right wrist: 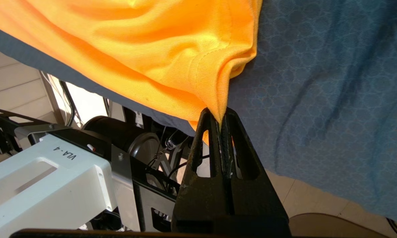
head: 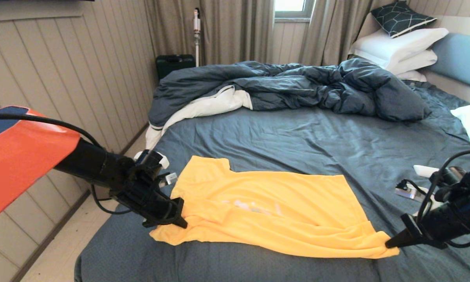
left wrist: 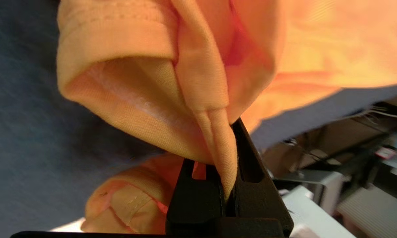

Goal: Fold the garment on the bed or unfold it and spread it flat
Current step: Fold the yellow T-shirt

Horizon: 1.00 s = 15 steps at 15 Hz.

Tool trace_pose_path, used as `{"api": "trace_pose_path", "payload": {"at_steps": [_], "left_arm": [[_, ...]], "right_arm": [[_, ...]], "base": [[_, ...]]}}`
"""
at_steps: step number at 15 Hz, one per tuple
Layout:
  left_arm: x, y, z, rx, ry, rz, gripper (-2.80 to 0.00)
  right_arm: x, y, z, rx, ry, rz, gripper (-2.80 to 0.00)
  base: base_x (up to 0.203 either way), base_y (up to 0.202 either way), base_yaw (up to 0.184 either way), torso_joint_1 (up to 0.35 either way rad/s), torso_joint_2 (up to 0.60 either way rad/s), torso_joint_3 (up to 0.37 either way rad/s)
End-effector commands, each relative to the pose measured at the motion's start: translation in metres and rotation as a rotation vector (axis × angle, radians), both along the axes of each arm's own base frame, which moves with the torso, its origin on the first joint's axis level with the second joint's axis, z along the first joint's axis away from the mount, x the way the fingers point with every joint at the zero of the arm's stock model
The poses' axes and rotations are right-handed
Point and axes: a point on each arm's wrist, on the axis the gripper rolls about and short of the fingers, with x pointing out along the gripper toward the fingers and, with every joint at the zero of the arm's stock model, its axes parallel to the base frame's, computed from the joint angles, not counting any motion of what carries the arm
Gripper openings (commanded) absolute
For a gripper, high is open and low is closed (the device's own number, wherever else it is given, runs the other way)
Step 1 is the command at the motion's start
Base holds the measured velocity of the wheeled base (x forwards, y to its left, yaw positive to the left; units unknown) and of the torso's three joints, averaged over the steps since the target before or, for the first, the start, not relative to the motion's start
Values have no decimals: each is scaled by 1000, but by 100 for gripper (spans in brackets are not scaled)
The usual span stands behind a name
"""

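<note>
Yellow garment (head: 274, 211) spread, rippled | left tool (head: 182, 224), right tool (head: 388, 243) pinching corners

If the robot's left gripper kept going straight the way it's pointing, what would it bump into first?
The left gripper is shut on the yellow T-shirt at its sleeve end and points along it toward the right gripper. Going straight on, it would probably just push into more of the shirt lying on the bed; depth is hard to judge.

Beige curtains (head: 235, 31) hang at rear beside a window (head: 291, 8); a stick vacuum (head: 197, 35) stands upright vs. the drapes, w/ a dark case (head: 174, 64) on the floor nearby. A dark geometric-print cushion (head: 401, 17) tops the pillow stack.
</note>
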Motion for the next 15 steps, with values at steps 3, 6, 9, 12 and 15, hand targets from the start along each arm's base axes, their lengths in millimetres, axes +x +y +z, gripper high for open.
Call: {"api": "trace_pose_path", "payload": {"at_steps": [3,6,9,12,15], "left_arm": [[-7,1,24,-53,3,20,-280],[-14,3,32,-63,80,6,-280],[-17,4,37,-56,129,-15,-280],[-19,4,40,-42,141,-42,-280],[-23,6,39,-28,158,-74,-280]], "right_arm": [[-3,0,2,4,3,-1,-280],[-7,1,9,16,42,1,-280],[-10,2,13,11,40,0,-280],[-13,2,16,18,69,-4,-280],[-15,2,16,12,93,-5,-280]], "base": [[0,0,0,0,0,0],[0,0,0,0,0,0],[0,0,0,0,0,0],[0,0,0,0,0,0],[0,0,0,0,0,0]]}}
